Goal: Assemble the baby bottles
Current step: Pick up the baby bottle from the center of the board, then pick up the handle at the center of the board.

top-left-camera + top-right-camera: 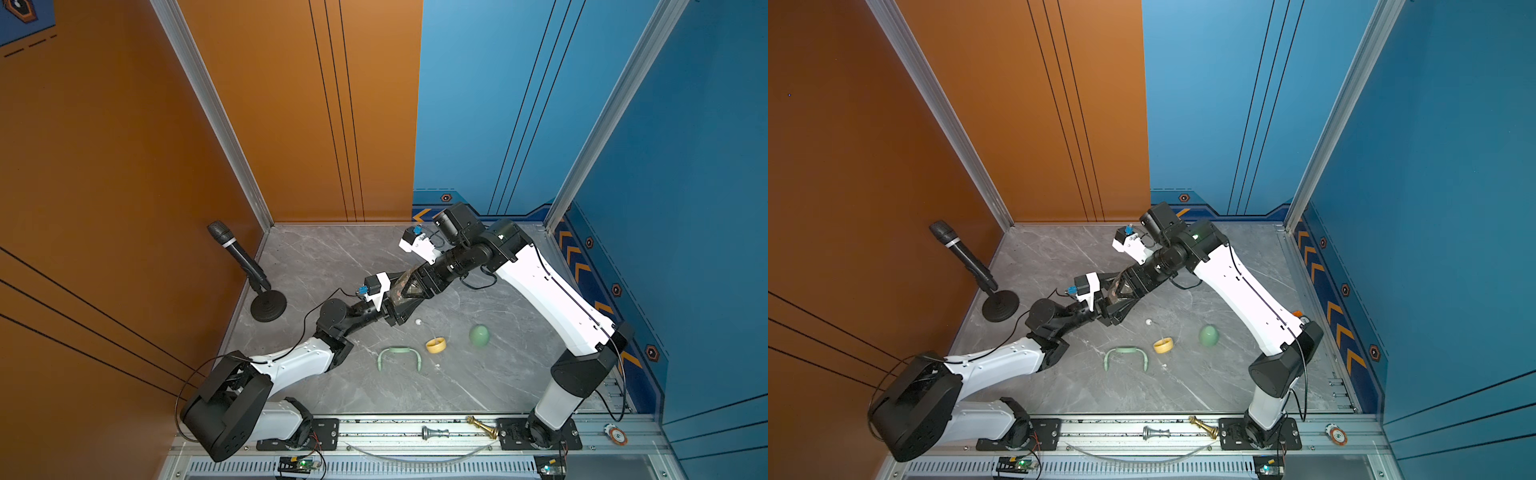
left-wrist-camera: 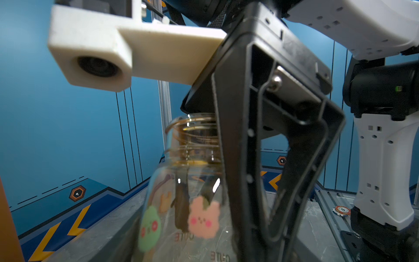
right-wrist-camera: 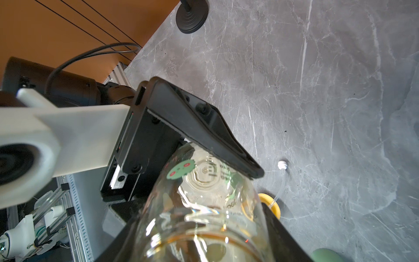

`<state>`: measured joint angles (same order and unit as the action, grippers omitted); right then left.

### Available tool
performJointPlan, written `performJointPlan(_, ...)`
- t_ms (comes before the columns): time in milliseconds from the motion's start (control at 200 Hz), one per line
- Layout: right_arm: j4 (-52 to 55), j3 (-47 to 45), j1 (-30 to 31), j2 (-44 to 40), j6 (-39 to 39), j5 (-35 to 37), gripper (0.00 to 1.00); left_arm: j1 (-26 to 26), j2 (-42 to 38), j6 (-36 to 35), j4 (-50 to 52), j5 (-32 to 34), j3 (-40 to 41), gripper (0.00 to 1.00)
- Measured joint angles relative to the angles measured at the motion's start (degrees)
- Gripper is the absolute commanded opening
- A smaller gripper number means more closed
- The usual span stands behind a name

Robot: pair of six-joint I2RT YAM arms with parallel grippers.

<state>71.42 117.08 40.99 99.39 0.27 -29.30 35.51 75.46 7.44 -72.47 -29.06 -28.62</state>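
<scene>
The clear bottle (image 2: 181,199) is held off the table (image 1: 478,374) between the 2 grippers, which meet nose to nose behind the yellow collar (image 1: 436,345). The right gripper (image 2: 260,204) clamps the bottle by its upper body, near the threaded neck, its black fingers (image 2: 235,158) running down the glass. The left gripper (image 3: 204,181) has its jaws closed on the bottle's base end; 1 black finger (image 3: 204,131) lies across the bottom of the bottle in the right wrist view. The bottle is steeply tilted between them, neck up, and nothing shows inside the glass.

In both top views the bottle is mostly covered by the 2 grippers; only a mottled sliver (image 1: 402,286) shows. The left gripper's lower finger is cut off in the right wrist view, and the cartoon stickers on the bottle are blurred.

The collar sits open side up on the table. The green handle ring (image 1: 400,358) lies just to the left of the collar, towards the robot. The green dome cap (image 1: 478,335) stands to the collar's right. A small white bead (image 1: 419,322) lies behind the collar, joined to it by a thin clear tube. The microphone (image 1: 239,257) stands well left of the collar.
</scene>
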Motion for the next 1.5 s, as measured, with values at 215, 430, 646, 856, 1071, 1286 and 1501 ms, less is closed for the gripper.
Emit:
performJointPlan(215,-2.6,-0.1,-0.8,-2.2,5.9,-0.4,1.00,-0.8,0.0,1.2,-0.9,-0.1,0.0,0.36)
performJointPlan(430,-7.9,-0.8,-13.3,-15.3,18.0,4.0,1.00,-1.1,0.0,1.5,-3.5,0.3,1.2,0.35)
performJointPlan(646,-7.8,-30.8,-26.4,-32.8,22.6,14.5,0.98,-1.4,-5.5,1.8,-4.5,2.4,3.5,0.35)
performJointPlan(856,-12.5,-60.6,-20.7,-31.0,26.6,18.0,0.95,-1.3,-9.9,2.1,-6.0,3.6,3.5,0.35)
performJointPlan(1071,-28.8,-62.6,-5.4,-27.0,33.4,15.3,0.83,-1.3,-15.8,1.9,-2.8,5.4,5.4,0.35)
performJointPlan(1286,-39.6,-62.3,5.4,-17.7,37.8,14.7,0.75,-0.8,-24.7,0.3,3.6,8.3,8.9,0.36)
performJointPlan(1501,-39.0,-54.3,13.1,-9.0,32.8,16.9,0.55,-0.6,-34.3,-1.2,11.0,12.0,11.7,0.36)
